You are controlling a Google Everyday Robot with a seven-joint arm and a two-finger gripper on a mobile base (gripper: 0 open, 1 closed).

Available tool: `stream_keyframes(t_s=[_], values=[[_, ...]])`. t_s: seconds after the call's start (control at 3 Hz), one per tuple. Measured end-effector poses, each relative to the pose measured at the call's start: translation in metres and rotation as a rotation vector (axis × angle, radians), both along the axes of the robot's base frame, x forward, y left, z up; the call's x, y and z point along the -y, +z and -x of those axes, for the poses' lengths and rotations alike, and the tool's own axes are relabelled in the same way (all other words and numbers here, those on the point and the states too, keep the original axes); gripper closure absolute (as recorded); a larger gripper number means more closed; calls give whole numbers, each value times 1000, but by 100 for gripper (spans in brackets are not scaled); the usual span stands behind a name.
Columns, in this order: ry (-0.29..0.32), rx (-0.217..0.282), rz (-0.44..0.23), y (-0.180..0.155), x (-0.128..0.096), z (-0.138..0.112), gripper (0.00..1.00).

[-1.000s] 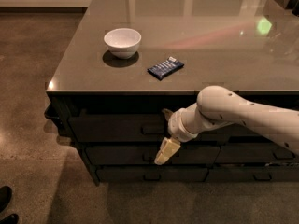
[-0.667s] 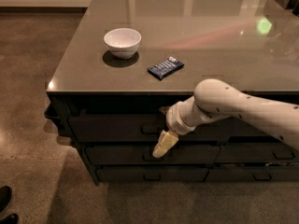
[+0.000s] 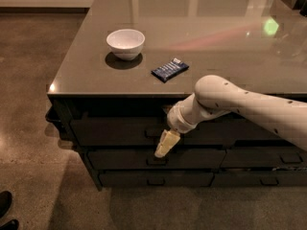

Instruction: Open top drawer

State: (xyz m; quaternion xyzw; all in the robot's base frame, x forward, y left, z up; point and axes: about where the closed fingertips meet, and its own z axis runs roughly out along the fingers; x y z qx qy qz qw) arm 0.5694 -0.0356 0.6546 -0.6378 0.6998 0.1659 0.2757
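Gripper is hanging before the top drawer, just beside its handle, apparently lining up a pull; it is fully open.

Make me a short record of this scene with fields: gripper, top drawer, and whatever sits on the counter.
gripper: pale yellow gripper on a white arm, pointing down before the drawer fronts, at the top drawer's lower edge near its centre
top drawer: wide dark grey-black top drawer, looks shut
surface: glossy grey counter
bowl: white round bowl, left part of counter
packet: dark blue snack packet, right of the bowl, near the front edge
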Motion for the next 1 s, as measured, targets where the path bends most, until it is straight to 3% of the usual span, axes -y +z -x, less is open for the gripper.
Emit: stream_keyframes(t_s=[0.33, 1.0], values=[[23, -52, -6, -9, -1, 6, 0], [46, -194, -24, 4, 12, 57, 0]])
